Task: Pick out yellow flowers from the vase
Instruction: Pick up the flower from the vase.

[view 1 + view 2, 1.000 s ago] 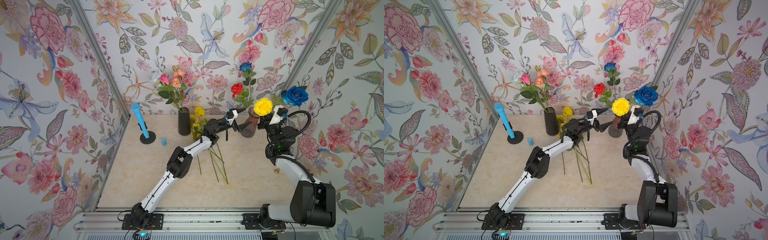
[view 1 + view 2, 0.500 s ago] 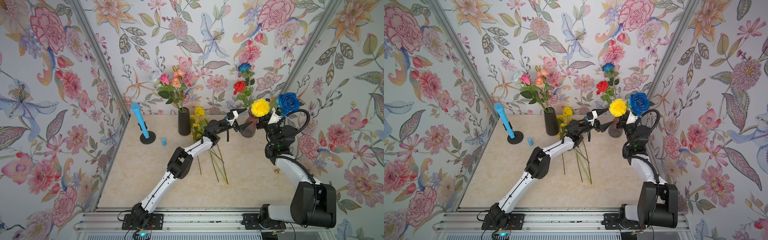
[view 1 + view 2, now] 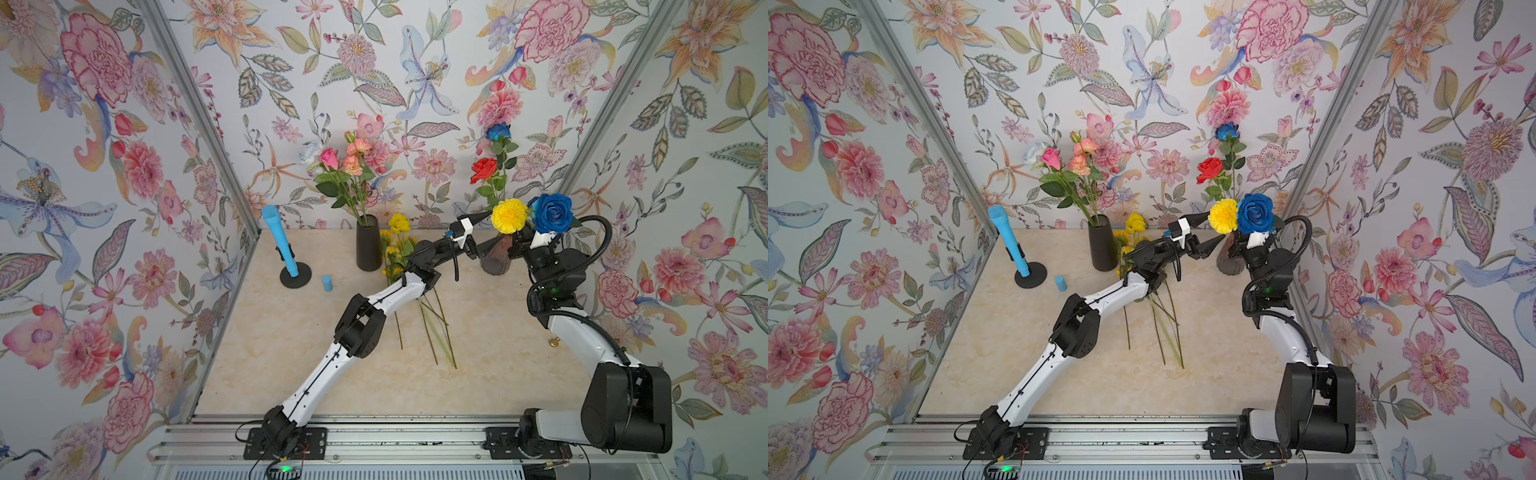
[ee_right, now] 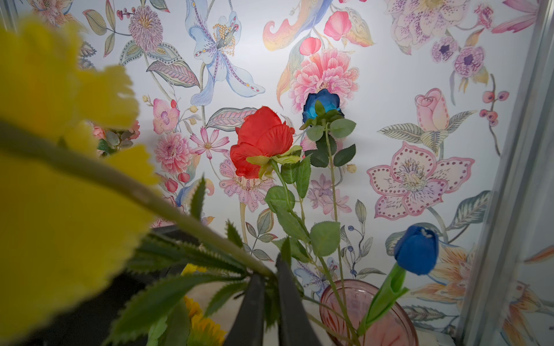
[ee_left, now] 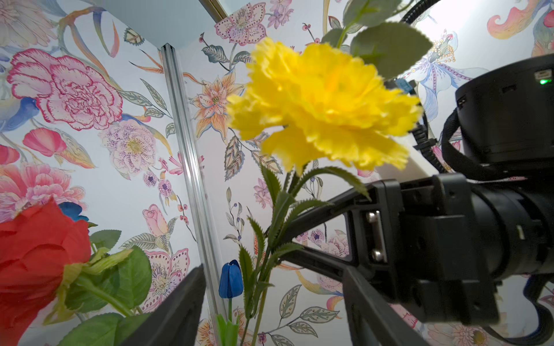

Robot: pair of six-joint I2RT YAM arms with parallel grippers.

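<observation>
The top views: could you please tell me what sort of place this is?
Probably a robot test booth, not a home: floral-papered panels in metal framing, and the left arm and right arm bolted to a base rail.

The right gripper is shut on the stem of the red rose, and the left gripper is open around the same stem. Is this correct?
Not quite. The right gripper is shut on the stem of the yellow flower, not of the red rose, which nothing touches; the right wrist view shows it. The left gripper is open, as you wrote, but just short of that same stem, not yet around it.
</observation>
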